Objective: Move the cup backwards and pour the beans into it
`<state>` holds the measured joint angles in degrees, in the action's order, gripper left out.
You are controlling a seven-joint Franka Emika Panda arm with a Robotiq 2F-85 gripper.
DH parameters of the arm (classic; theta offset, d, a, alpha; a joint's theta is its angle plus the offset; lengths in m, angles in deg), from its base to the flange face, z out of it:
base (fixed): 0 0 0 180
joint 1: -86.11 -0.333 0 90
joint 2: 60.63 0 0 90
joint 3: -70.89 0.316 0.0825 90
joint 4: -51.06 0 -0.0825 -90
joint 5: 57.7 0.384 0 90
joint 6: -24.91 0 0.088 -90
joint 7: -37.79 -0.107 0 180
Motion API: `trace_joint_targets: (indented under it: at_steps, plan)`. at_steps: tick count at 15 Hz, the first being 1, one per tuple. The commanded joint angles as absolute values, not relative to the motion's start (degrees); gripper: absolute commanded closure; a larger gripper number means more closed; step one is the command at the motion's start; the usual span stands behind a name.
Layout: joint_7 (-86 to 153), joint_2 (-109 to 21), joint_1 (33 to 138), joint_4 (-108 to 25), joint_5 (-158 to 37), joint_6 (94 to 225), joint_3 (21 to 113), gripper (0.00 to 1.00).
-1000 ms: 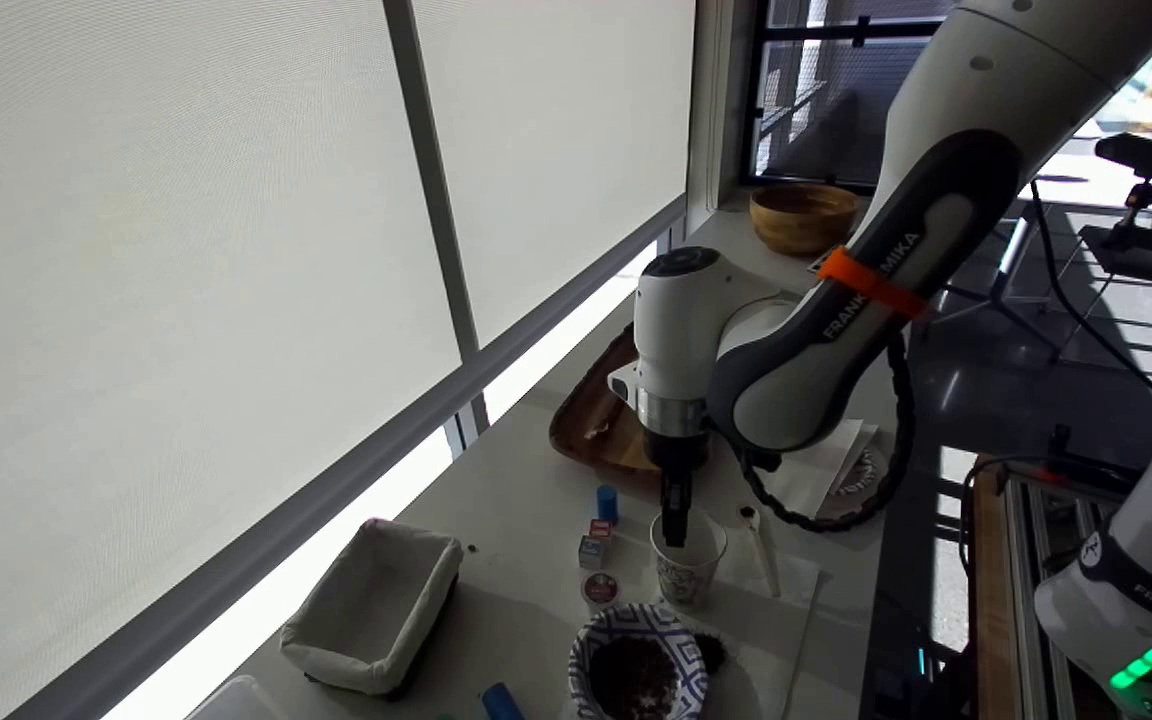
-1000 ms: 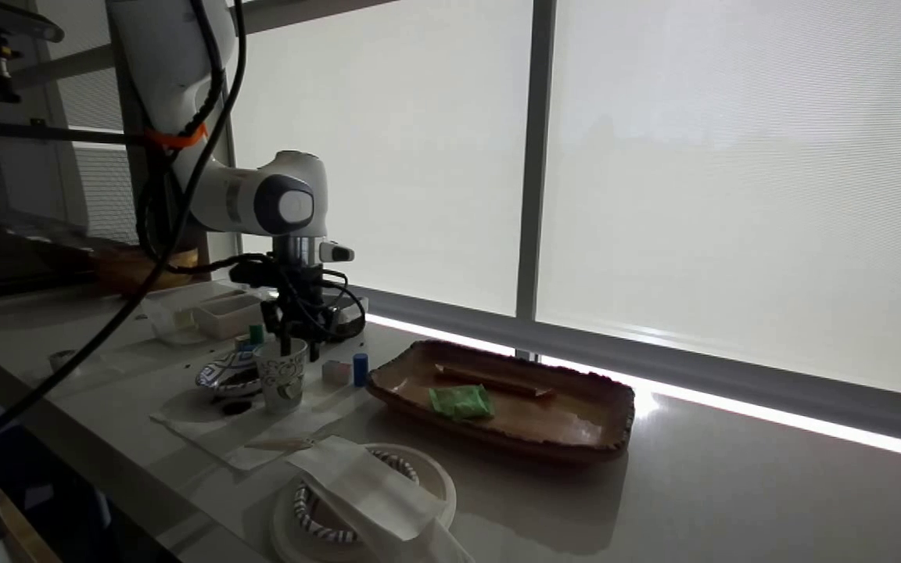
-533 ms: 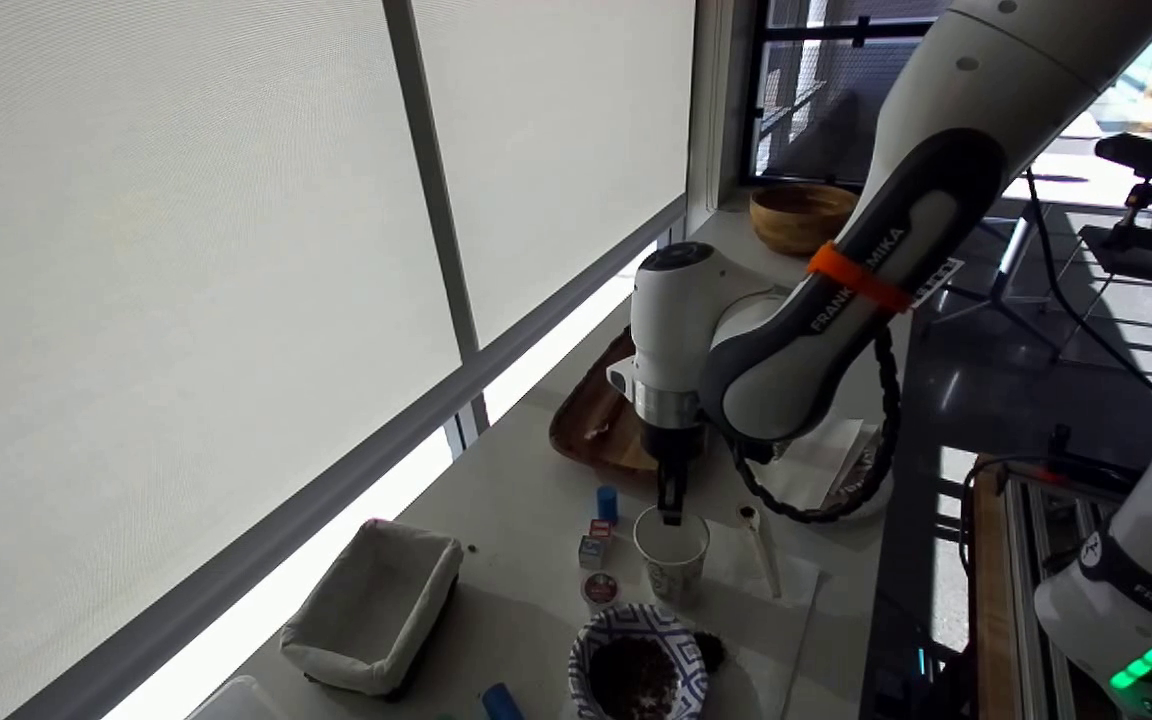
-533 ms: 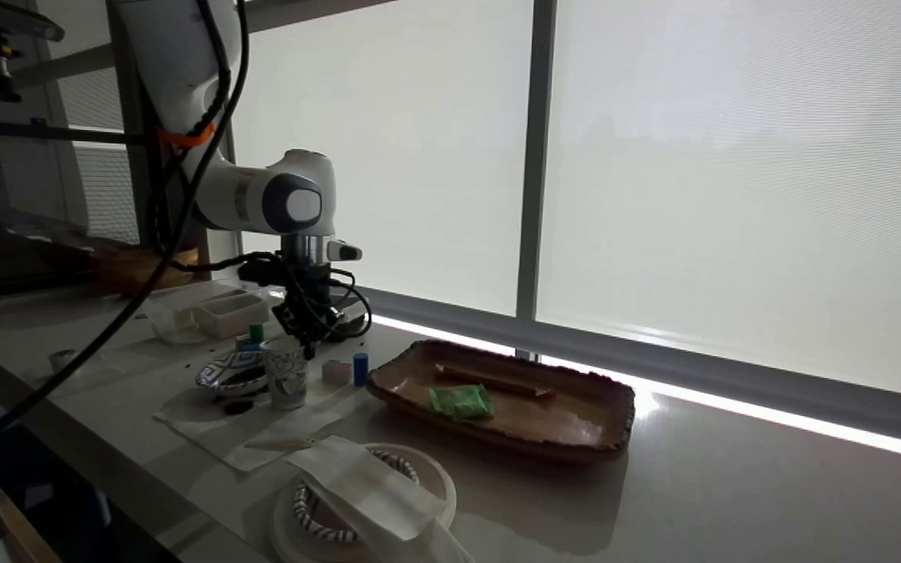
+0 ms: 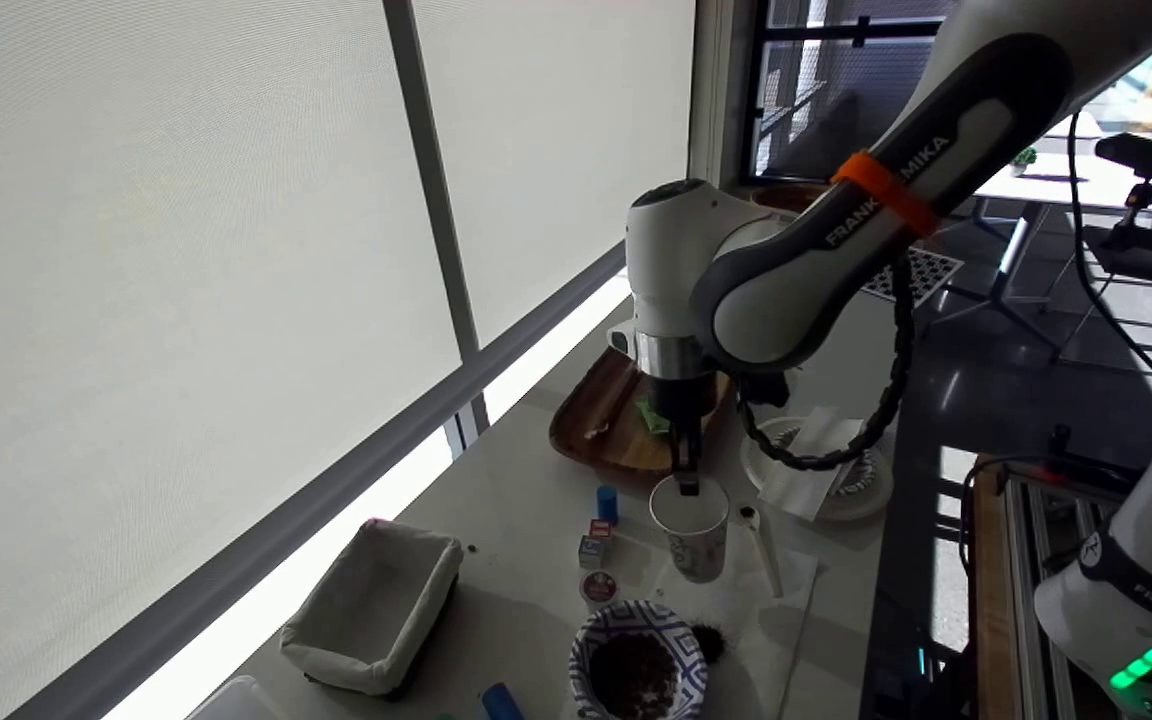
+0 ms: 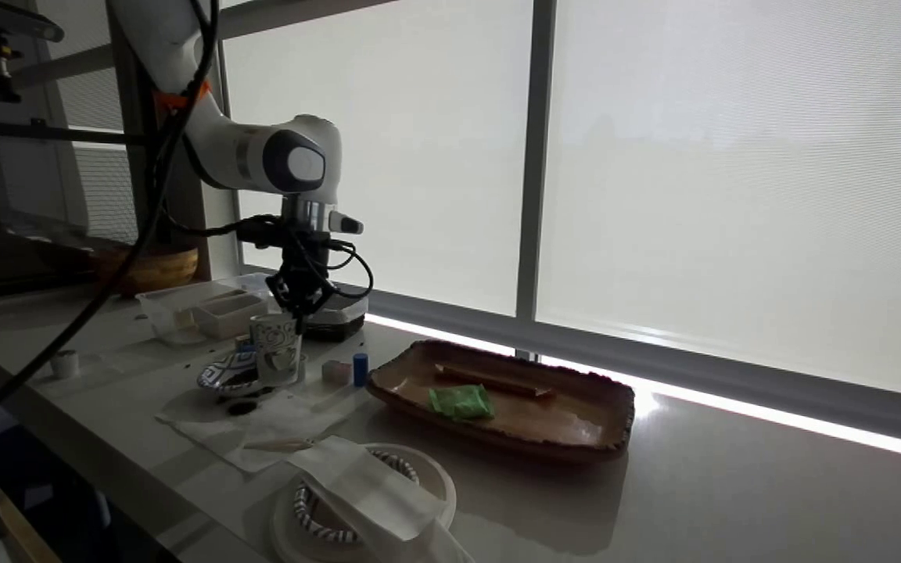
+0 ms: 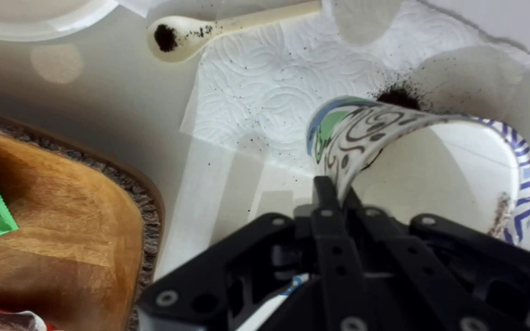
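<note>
Nearly closed, the pincer (image 7: 337, 191) holds the cup (image 6: 275, 352) by one thin edge, near the bowl (image 5: 636, 618), so it might twist loose.

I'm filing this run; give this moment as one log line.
gripper: shut on cup at rim | cup: raised off counter | beans: dark heap in patterned bowl | pour: pending

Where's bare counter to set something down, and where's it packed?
Widest: counter beside the wooden tray and napkin-topped plate, right side of an exterior view. Smaller: between the white tub and small boxes, bar a dark speck. Crowded: around those boxes, the patterned bowl, spoon and gripper-held cup.
</note>
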<state>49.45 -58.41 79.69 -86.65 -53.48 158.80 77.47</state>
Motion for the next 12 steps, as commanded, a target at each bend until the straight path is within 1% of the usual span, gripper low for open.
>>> trace_joint_targets:
  at_steps: [1,6,12]
  plan:
    - [56.32,-62.37,79.9,-84.72,-47.39,154.41,77.52,0.99]
    - [64.34,-58.1,79.44,-77.75,-36.56,151.97,77.3,0.99]
    - [64.15,-49.37,79.68,-68.14,-37.76,150.62,78.86,0.99]
